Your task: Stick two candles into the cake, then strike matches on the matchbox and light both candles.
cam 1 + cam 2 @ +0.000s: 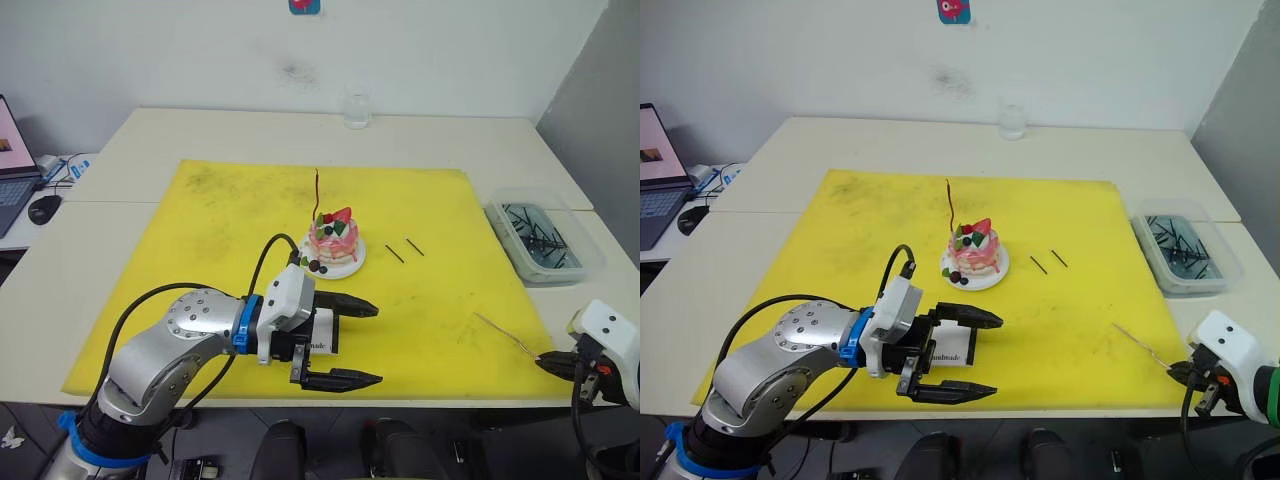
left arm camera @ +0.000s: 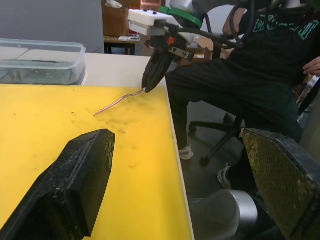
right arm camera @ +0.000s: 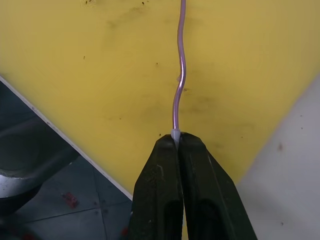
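Note:
The pink cake (image 1: pixel 335 240) sits on its white plate (image 1: pixel 352 266) mid-mat. One thin dark-red candle (image 1: pixel 317 192) stands in it. My right gripper (image 1: pixel 545 362), at the mat's front right edge, is shut on the pale end of the second candle (image 3: pixel 180 75), which lies slanted on the mat (image 1: pixel 498 334). Two short dark matches (image 1: pixel 395 254) lie right of the cake. My left gripper (image 1: pixel 377 344) is open in front of the cake. The white matchbox (image 1: pixel 323 336) lies between its fingers, close to the palm.
A yellow mat (image 1: pixel 220 220) covers the table. A clear bin (image 1: pixel 545 240) of dark sticks stands at the right, a glass (image 1: pixel 357 108) at the back, and a laptop (image 1: pixel 10 160) and mouse (image 1: pixel 44 208) at the left. A seated person (image 2: pixel 260 75) is beyond the front right edge.

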`<action>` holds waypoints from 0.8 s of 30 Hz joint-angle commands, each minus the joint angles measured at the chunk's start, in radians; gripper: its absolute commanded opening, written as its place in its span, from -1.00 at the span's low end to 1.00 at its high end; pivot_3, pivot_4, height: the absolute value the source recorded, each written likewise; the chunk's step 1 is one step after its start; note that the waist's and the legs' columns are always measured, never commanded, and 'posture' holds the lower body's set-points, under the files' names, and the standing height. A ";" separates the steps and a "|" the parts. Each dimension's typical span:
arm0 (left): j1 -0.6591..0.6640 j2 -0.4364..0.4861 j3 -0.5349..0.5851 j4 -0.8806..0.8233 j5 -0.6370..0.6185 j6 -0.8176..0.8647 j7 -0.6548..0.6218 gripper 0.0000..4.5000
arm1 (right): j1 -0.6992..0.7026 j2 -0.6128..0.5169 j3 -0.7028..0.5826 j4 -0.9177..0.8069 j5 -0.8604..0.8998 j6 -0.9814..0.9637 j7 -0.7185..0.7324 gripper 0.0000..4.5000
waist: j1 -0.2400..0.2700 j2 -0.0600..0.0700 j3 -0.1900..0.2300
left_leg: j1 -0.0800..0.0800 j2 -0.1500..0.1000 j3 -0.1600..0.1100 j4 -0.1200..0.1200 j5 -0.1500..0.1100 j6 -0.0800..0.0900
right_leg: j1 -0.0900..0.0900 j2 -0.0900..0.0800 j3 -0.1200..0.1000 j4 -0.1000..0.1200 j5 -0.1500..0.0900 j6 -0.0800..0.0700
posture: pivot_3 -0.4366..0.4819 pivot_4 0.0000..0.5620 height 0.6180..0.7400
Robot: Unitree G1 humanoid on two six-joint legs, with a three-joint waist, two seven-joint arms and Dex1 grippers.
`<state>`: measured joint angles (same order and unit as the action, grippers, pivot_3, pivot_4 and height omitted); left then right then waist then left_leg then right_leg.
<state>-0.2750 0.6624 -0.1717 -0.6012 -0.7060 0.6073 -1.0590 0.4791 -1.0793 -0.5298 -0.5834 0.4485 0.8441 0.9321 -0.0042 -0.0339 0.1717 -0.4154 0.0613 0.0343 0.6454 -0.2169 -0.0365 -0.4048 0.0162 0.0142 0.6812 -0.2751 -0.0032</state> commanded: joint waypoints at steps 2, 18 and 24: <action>-0.034 -0.012 -0.020 -0.039 -0.032 0.009 -0.011 1.00 | -0.014 0.004 -0.007 -0.001 -0.004 0.004 0.010 -0.99 | 0.000 0.000 0.000 | 0.000 0.000 0.000 0.000 0.000 0.000 | 0.000 0.000 0.000 0.000 0.000 0.000 | -0.05 -0.47 0.82; -0.054 -0.008 -0.046 -0.007 0.032 -0.029 -0.044 1.00 | 0.000 -0.079 -0.132 -0.069 0.019 0.084 0.134 0.41 | 0.000 0.001 0.000 | 0.000 -0.001 0.001 0.000 0.000 0.000 | 0.000 0.000 0.001 0.000 0.000 0.000 | -0.05 -0.47 0.82; -0.121 -0.041 -0.100 -0.001 0.073 -0.035 -0.038 1.00 | -0.100 -0.228 -0.019 -0.059 0.004 0.212 0.101 0.41 | 0.001 0.001 0.000 | 0.000 -0.002 0.000 0.001 0.000 0.000 | 0.001 0.001 0.001 0.000 0.000 0.001 | -0.05 -0.47 0.82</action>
<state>-0.3829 0.6325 -0.2501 -0.5851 -0.6484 0.5982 -1.0979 0.4056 -1.2573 -0.5818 -0.6352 0.4583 1.0165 1.0410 -0.0034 -0.0334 0.1715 -0.4156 0.0596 0.0348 0.6464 -0.2168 -0.0364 -0.4041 0.0169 0.0158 0.6810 -0.2746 -0.0025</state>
